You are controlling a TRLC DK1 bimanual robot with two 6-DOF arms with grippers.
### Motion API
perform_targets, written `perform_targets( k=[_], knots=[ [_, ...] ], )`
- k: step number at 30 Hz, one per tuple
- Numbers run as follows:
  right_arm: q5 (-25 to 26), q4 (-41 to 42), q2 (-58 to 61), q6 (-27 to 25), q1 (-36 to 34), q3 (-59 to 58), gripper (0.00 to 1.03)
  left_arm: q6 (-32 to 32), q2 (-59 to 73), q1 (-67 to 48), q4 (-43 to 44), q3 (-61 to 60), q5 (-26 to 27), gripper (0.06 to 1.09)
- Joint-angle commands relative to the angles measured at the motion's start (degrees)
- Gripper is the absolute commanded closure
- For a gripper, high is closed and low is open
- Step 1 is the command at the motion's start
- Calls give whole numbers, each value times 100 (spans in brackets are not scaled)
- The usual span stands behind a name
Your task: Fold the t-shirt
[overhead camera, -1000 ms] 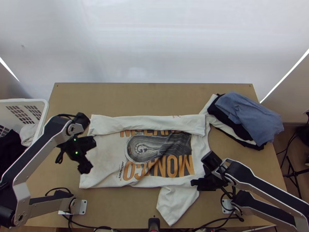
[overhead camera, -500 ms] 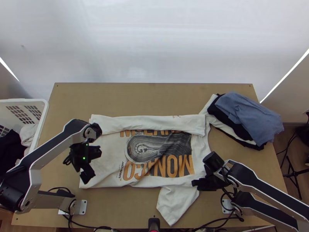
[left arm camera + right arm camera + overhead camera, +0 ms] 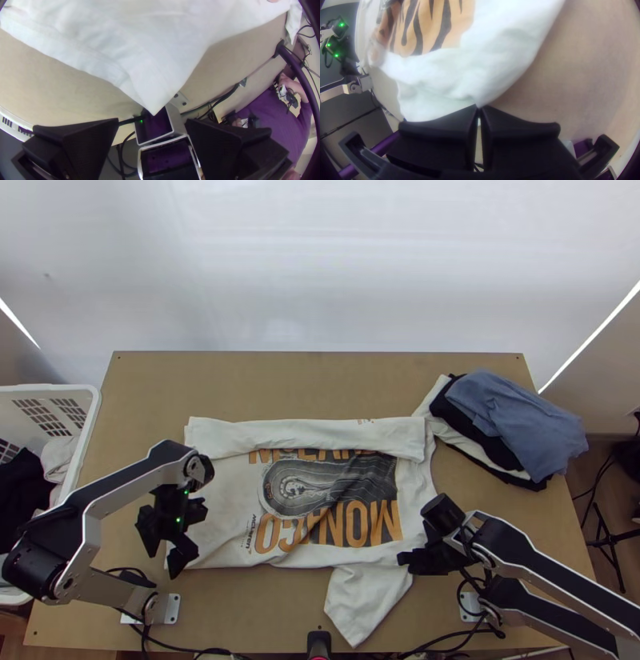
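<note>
The white t-shirt [image 3: 216,500] lies spread, its far side folded over in a long strip, a dark and orange print facing up and one sleeve sticking out toward the near edge. My left gripper [image 3: 162,562] is open at the shirt's near left corner. In the left wrist view the shirt's pointed corner [image 3: 151,90] ends between the spread fingers of the left gripper [image 3: 152,123]. My right gripper [image 3: 402,559] is at the near right edge, by the sleeve. In the right wrist view the right gripper [image 3: 479,107] is shut on the white cloth [image 3: 453,73], its tips together.
A pile of folded clothes [image 3: 512,428] lies at the table's far right, blue on top, just beyond the shirt. At the left stands a white basket [image 3: 90,412] with dark and white cloth inside. Bare tabletop [image 3: 304,384] stretches behind the shirt. A person's hand [image 3: 293,85] shows in the left wrist view.
The left gripper has moved toward the table's near edge and turned, its fingers now reaching the shirt's corner. The right gripper and the shirt have stayed where they were.
</note>
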Motion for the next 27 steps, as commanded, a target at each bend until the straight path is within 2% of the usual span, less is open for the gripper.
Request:
perform_targets(
  k=[1,10,11,15,16,18,27],
  knots=[
    [4,26,4,2,0,0,100,-79,36,-95,246,-203,167,11],
    [4,26,4,2,0,0,100,88,-78,-341,598,-440,326,11],
    [4,26,4,2,0,0,100,62,-69,-350,686,-502,326,15],
    [4,26,-5,2,0,0,100,-17,-69,-288,747,-633,563,49],
    [4,26,-5,2,0,0,100,-44,-105,-271,844,-660,633,64],
    [4,26,-5,2,0,0,100,-202,-210,-191,1266,-704,809,105],
    [12,-10,-32,-7,-123,167,100,-703,-166,160,2356,-616,923,105]
  ],
)
